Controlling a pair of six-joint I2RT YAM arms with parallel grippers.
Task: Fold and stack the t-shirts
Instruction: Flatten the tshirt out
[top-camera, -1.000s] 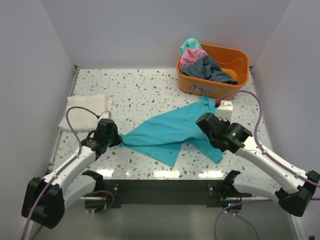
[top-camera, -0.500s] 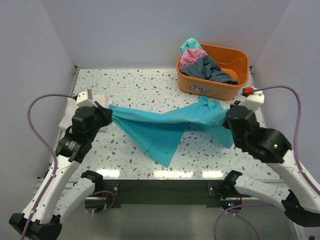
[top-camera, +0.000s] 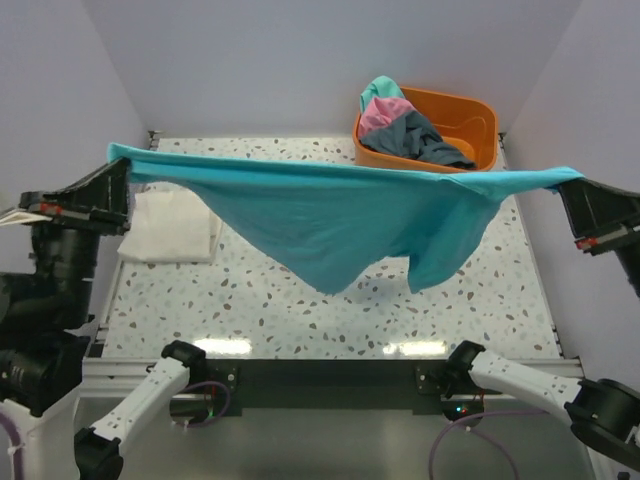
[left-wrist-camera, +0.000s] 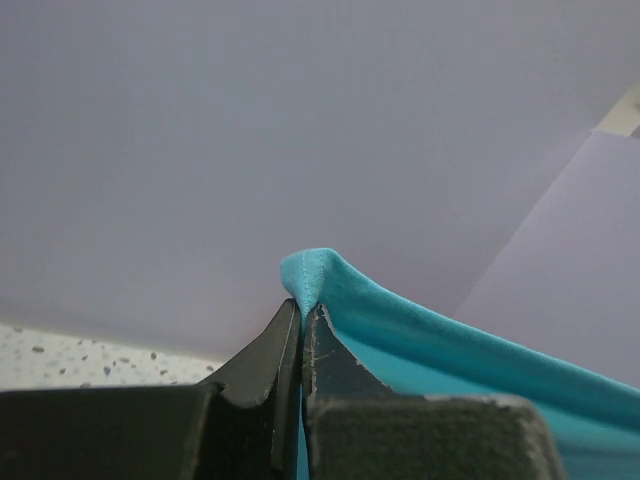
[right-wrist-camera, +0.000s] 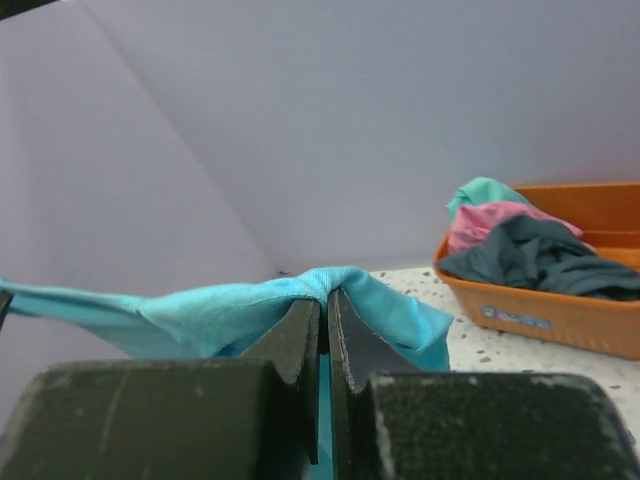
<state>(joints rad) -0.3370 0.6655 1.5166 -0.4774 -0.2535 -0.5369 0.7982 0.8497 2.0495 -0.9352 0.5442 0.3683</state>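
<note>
We see the soft teal cotton t-shirt (top-camera: 330, 215) stretched wide in the air above the speckled terrazzo table (top-camera: 300, 300), strung btwn both arms and clear of the tabletop. Its top edge runs nearly straight, left to right, across the top external view. The rest sags below in a loose triangle, w/ a second lobe hanging right of centre and a faint shadow on the table under it.

The left gripper (top-camera: 122, 168) is clamped on the shirt's left corner. In the left wrist view its two black fingers (left-wrist-camera: 270, 350) press together, w/ a small fold of teal cloth poking up btwn the tips. The right gripper (top-camera: 566, 190) pinches the opposite corner. In the right wrist view its fingers sit almost together, w/ bunched teal fabric draped over the tips and trailing off to the left.

At the table's left side we see a folded cream-white cotton t-shirt (top-camera: 170, 225) lying flat, its far edge hidden behind the teal cloth. In the far right corner sits the orange plastic tub (top-camera: 480, 108). It holds a crumpled pink t-shirt (top-camera: 385, 112), a dark grey t-shirt (top-camera: 428, 138) heaped beside it, and a second teal t-shirt (top-camera: 382, 90) sticking up at the back-left rim. The tub is well apart from the cream-white shirt.
</note>
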